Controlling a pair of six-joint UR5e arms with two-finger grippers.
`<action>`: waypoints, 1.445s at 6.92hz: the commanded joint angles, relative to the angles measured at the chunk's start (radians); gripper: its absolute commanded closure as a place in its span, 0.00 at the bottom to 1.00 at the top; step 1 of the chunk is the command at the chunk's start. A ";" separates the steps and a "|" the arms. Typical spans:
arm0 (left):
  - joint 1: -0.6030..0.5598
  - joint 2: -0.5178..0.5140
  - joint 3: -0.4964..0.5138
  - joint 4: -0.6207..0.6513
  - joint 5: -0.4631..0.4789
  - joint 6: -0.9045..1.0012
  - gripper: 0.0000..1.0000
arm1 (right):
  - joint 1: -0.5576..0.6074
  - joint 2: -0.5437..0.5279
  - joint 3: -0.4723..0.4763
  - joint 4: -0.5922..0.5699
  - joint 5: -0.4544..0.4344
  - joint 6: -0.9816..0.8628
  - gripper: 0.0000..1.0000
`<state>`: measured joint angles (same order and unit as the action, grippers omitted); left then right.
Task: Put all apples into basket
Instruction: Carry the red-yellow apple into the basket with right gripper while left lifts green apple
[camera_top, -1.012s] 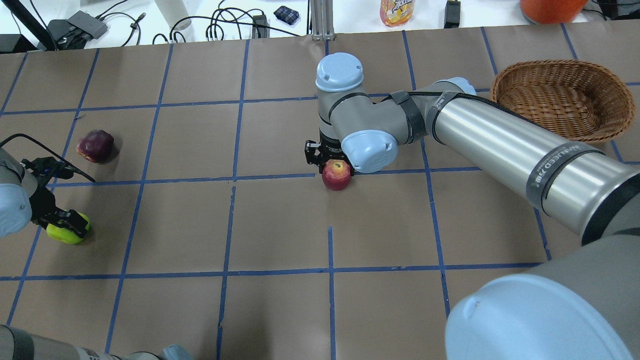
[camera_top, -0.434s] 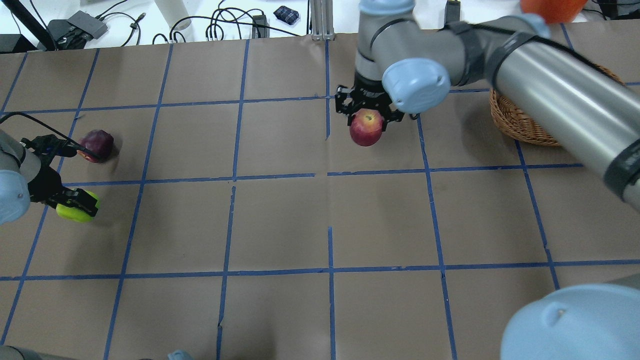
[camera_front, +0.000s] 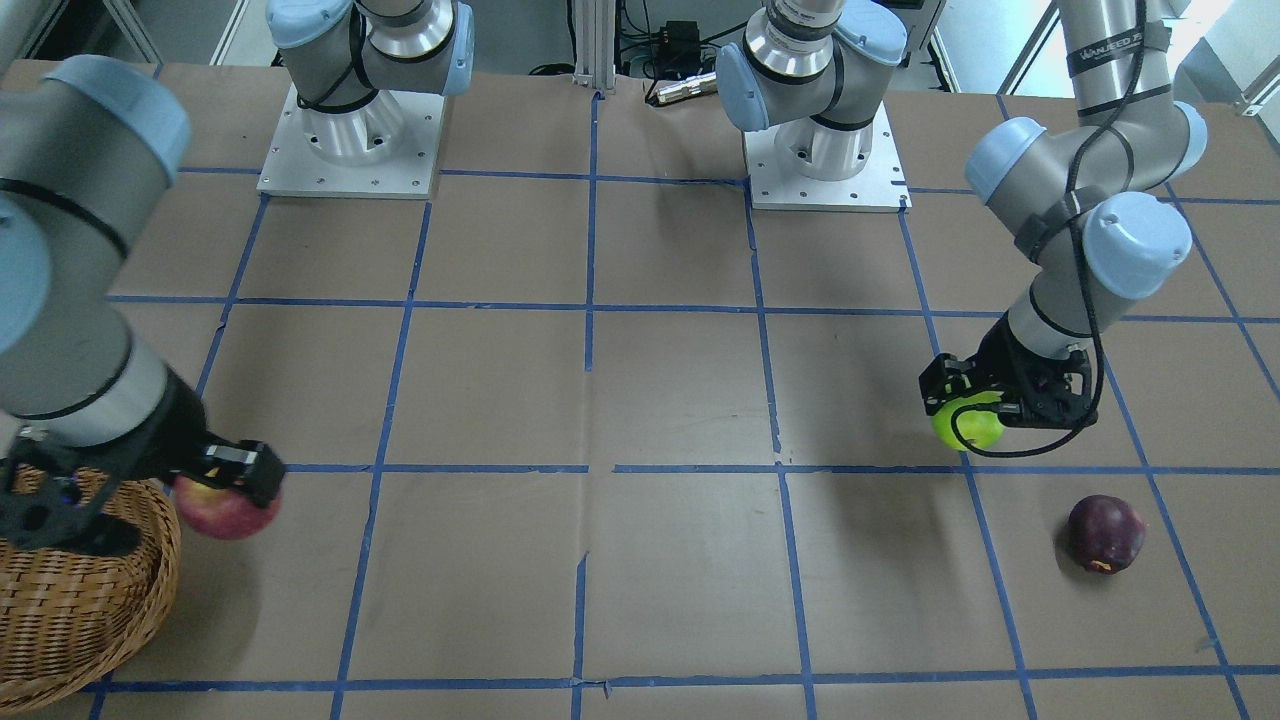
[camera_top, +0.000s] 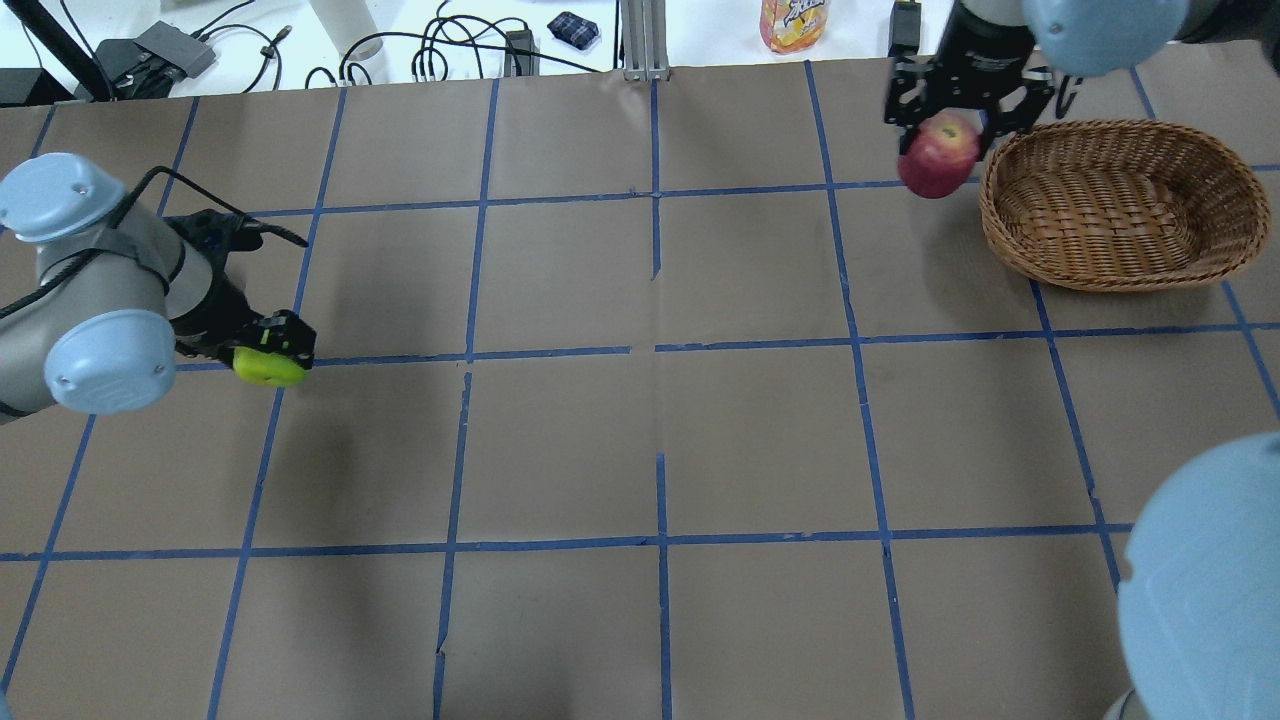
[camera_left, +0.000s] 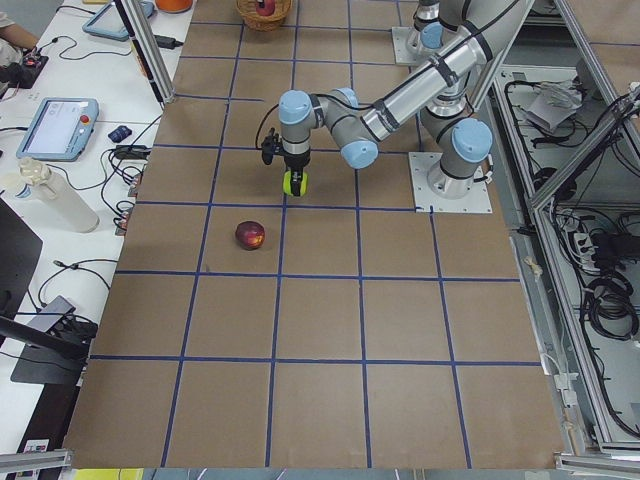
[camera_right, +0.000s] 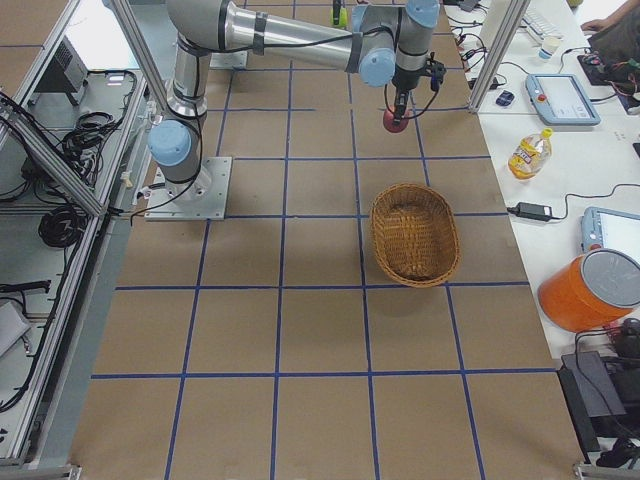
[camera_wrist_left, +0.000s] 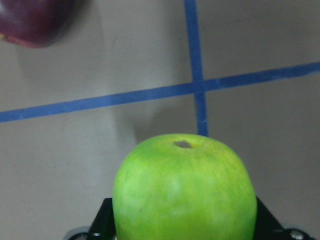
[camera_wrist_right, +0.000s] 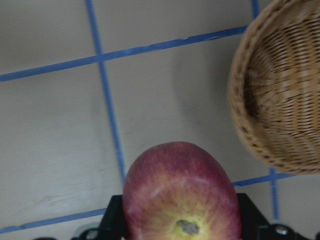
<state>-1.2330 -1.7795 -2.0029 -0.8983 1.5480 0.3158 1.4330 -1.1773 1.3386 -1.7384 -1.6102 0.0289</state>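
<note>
Apples sit apart: the red apple hangs clamped between the right fingers at the overhead view's upper right, just left of the basket rim. The left fingers grip the green apple at mid-left, raised off the worktop. The purple apple lies on the worktop at the front-facing view's lower right.

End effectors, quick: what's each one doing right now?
Left end effector: closed on the green apple.
Right end effector: closed on the red apple, beside the basket.
</note>
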 joint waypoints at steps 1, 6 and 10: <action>-0.197 -0.070 0.085 0.050 -0.159 -0.382 0.96 | -0.187 0.014 0.000 -0.015 -0.054 -0.357 1.00; -0.639 -0.262 0.236 0.136 -0.172 -0.945 0.93 | -0.353 0.182 -0.007 -0.292 -0.123 -0.653 1.00; -0.662 -0.296 0.236 0.131 -0.184 -1.008 0.00 | -0.370 0.283 -0.006 -0.372 -0.128 -0.658 0.94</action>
<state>-1.8995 -2.0796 -1.7765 -0.7656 1.3689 -0.6839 1.0687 -0.9285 1.3356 -2.0829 -1.7374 -0.6323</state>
